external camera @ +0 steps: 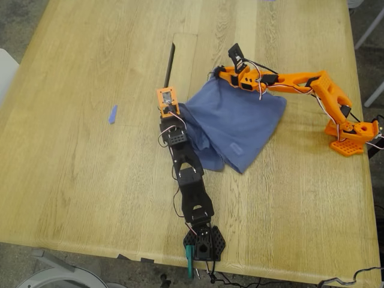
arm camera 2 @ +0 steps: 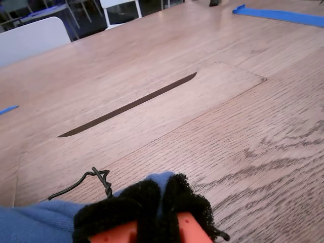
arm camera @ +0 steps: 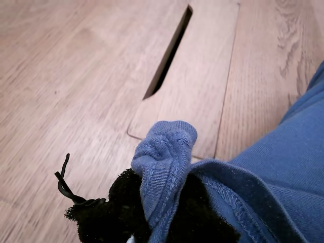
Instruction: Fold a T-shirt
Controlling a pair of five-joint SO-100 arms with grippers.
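Two-arm fold in progress, shown in three views. The T-shirt (external camera: 237,123) lies near the centre of the wooden table (external camera: 90,180) in the exterior view, bunched into a rough quadrilateral with a doubled, hanging lobe at about 6 o'clock of its mass. My first gripper (arm camera: 157,212), on the black arm with the orange camera housing, is clamped on a rolled ribbed edge of the shirt; in the exterior view it (external camera: 174,117) sits at the cloth's 9 o'clock edge. My second gripper (arm camera 2: 162,207), on the orange arm, pinches a small tuft of blue fabric between black-padded jaws; in the exterior view it (external camera: 221,75) sits at the cloth's 11 o'clock corner. Both wrist views look toward the long slot (external camera: 170,63) in the table's inset panel, which lies at 12 o'clock of my first gripper in the exterior view. A small blue tape scrap (external camera: 113,114) lies well apart at 9 o'clock.

Judged progress: early to middle. The cloth appears doubled over but irregular, with uneven edges; neat alignment, further folds and release seem left to do. A small print or label is visible in the exterior view.
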